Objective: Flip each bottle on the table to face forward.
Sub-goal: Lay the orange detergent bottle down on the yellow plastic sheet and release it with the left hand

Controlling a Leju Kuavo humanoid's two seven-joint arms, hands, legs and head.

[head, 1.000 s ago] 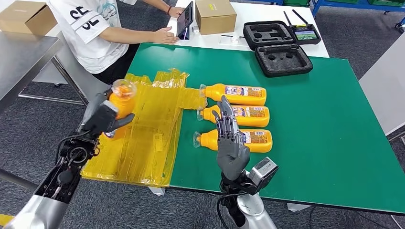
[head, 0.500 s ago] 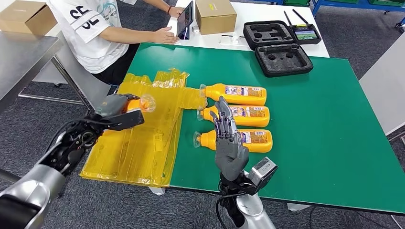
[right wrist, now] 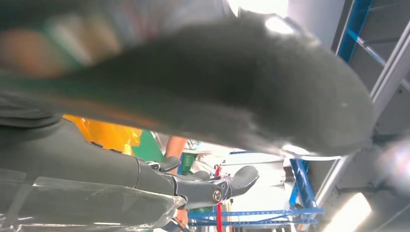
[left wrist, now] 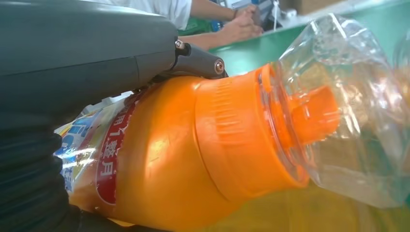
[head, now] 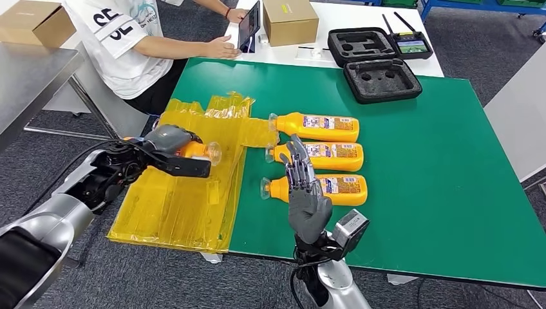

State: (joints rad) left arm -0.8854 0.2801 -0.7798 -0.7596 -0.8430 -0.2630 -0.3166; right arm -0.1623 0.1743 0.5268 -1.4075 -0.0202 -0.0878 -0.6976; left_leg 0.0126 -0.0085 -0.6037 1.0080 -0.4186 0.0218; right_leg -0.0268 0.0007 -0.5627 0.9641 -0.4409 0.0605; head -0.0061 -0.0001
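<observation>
My left hand (head: 172,149) grips an orange bottle (head: 195,151) lying sideways above the yellow plastic sheet (head: 187,187), its clear cap pointing right toward the other bottles. In the left wrist view the held bottle (left wrist: 193,150) shows its orange body, red label and clear cap close up. Three orange bottles lie in a row on the green table (head: 418,148): far (head: 319,127), middle (head: 322,154) and near (head: 322,188), caps pointing left. My right hand (head: 304,193) stands upright with fingers spread and holds nothing, in front of the near bottle.
A person in a white shirt (head: 129,38) sits at the far left corner with a tablet (head: 249,27). A cardboard box (head: 290,20) and an open black foam case (head: 380,64) lie at the back. The table's right half is bare green.
My left hand has turned the bottle from upright to lying sideways and carried it right over the yellow sheet. My right hand has shifted slightly left.
</observation>
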